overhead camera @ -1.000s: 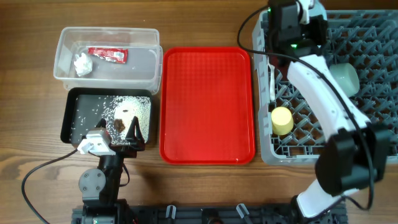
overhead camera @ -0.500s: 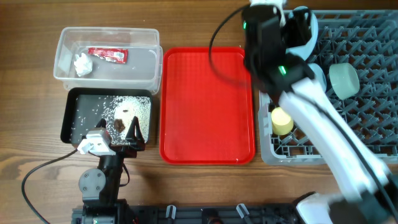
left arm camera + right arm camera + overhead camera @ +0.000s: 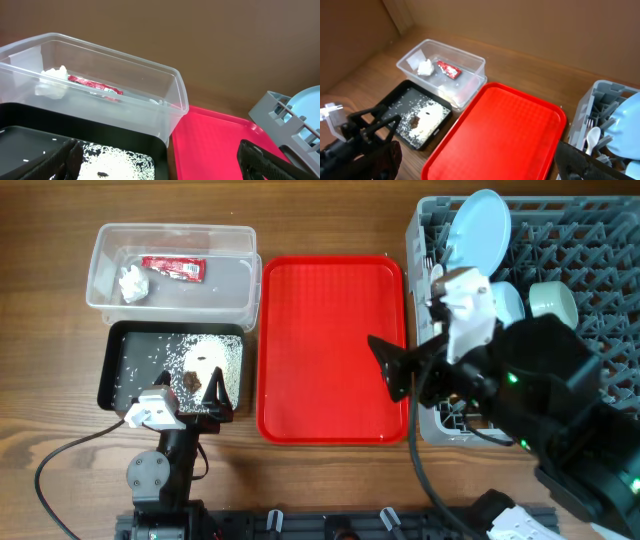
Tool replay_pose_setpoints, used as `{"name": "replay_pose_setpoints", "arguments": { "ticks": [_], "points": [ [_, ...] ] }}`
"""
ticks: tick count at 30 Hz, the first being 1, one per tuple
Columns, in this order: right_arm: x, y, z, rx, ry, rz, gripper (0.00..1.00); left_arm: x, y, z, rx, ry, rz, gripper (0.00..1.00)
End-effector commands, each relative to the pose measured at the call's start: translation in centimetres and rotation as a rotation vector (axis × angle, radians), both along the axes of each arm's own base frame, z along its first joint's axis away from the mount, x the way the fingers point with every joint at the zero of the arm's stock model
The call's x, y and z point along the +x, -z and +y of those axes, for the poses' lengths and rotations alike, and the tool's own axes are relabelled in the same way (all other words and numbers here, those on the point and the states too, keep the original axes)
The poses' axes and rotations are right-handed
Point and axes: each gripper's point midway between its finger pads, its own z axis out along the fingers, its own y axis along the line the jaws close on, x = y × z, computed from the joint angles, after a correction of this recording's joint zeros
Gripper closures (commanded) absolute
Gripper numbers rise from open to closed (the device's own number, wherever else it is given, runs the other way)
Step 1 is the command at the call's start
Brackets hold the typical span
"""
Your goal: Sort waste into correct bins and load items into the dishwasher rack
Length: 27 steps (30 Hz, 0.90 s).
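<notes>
A pale blue plate [image 3: 477,235] stands on edge in the far left corner of the grey dishwasher rack [image 3: 600,240], with a mint green bowl [image 3: 552,300] to its right. In the right wrist view a white spoon [image 3: 592,137] and fork [image 3: 587,122] lie in the rack [image 3: 600,105]. My right gripper [image 3: 390,370] hangs open and empty over the right edge of the red tray [image 3: 333,348]. The clear bin [image 3: 170,265] holds a red wrapper [image 3: 173,268] and a white tissue [image 3: 132,282]. The black bin [image 3: 120,367] holds rice [image 3: 205,360]. At its near edge my left gripper [image 3: 218,395] stands open and empty. My right arm hides the yellow cup.
The red tray [image 3: 500,135] lies bare between the bins and the rack. My right arm covers the rack's front left part in the overhead view. The left arm's base and cable sit at the table's near left edge [image 3: 150,475].
My right gripper has opened and let go of the plate, which now stands in the rack. The right arm has swung from the rack's far corner toward the tray. The left arm has not moved.
</notes>
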Motion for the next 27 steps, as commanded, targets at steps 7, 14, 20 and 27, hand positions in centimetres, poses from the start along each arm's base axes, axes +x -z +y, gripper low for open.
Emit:
{"name": "replay_pose_setpoints", "arguments": {
  "ticks": [7,14,20,27],
  "points": [
    [-0.8,-1.0,-8.9,-0.09,0.297,-0.149,0.01,0.0,0.2,0.0,0.009,0.001,0.002,0.0],
    [0.0,3.1,-8.0,-0.02,0.164,-0.343,0.0,0.0,0.2,0.0,0.009,0.001,0.002,0.0],
    [-0.6,11.8,-9.2,0.068,0.207,-0.261,0.0,0.0,0.2,0.0,0.009,0.001,0.002,0.0],
    [-0.4,18.8,-13.0,0.153,0.407,-0.27,0.0,0.0,0.2,0.0,0.009,0.001,0.002,0.0]
  ]
}}
